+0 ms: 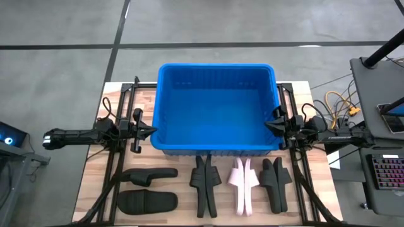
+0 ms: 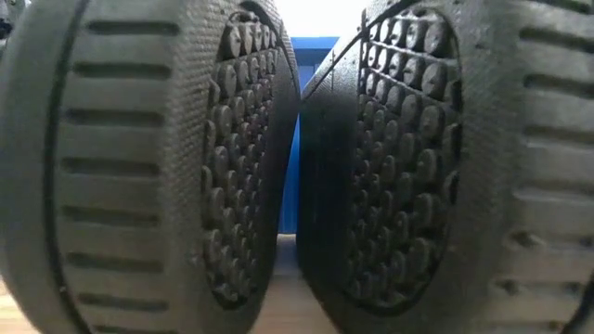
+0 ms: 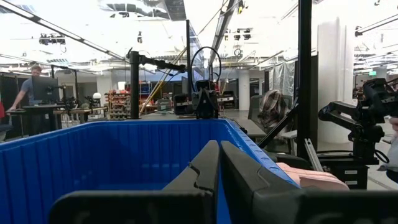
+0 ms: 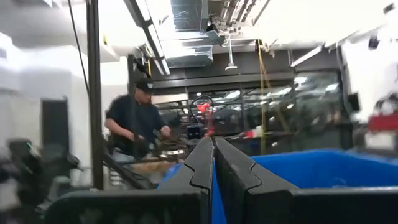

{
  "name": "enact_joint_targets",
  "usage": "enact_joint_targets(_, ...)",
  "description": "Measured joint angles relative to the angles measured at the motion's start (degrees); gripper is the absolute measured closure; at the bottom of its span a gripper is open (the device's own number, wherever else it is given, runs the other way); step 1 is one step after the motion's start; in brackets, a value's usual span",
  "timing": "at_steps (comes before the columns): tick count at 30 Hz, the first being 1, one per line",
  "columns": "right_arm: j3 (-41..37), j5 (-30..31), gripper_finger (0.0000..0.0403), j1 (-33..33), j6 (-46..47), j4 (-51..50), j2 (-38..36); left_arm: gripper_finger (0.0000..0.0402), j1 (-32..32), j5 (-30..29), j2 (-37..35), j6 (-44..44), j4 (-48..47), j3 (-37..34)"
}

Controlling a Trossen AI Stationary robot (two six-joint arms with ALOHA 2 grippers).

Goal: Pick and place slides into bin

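On the wooden table (image 1: 95,189), blue bin (image 1: 214,107), slides (image 1: 205,183) in front, left gripper (image 1: 150,130) and right gripper (image 1: 270,124) closed, workshop behind.

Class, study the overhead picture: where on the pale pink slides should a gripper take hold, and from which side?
Grip the pink slides across their paired soles, coming straight down from above. They stand on edge, pressed together, making a narrow ridge that two fingers could likely span. The right gripper, shut beside the bin, is nearer.

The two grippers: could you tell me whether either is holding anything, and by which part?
Nothing is held. The left gripper and the right gripper sit shut and empty beside the bin; the slides lie untouched on the table.
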Motion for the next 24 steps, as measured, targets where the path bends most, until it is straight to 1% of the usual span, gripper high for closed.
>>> enact_joint_targets(2, 0.01, 0.65, 0.0394, 0.00, 5.87, 0.98, 0.00, 0.0402, 0.00, 0.01, 0.00, -0.01, 0.00, 0.00)
enact_joint_targets(6, 0.01, 6.59, 0.0394, -0.02, 13.80, 3.55, 0.00, 0.0402, 0.00, 0.00, 0.00, 0.00, 0.02, 0.00)
enact_joint_targets(9, 0.00, 7.68, 0.0394, -0.02, 21.18, 7.00, -0.02, 0.0402, 0.02, 0.00, 0.00, 0.00, 0.07, 0.00)
enact_joint_targets(11, 0.00, 7.85, 0.0394, -0.02, 24.19, 9.18, 0.00, 0.0402, 0.02, 0.00, 0.00, -0.01, 0.09, 0.00)
enact_joint_targets(20, 0.02, 7.80, 0.0394, -0.02, 24.94, 16.67, -0.11, 0.0402, 0.01, 0.00, 0.00, -0.04, 1.07, 0.00)
enact_joint_targets(22, 0.01, 8.05, 0.0394, -0.02, 24.82, 16.96, -0.15, 0.0402, 0.02, -0.20, 0.02, -0.02, 4.57, 0.00)
enact_joint_targets(24, 0.02, 10.58, 0.0394, 0.00, 24.83, 16.74, -0.02, 0.0402, 0.00, -1.85, 0.23, -0.02, 10.51, 0.00)
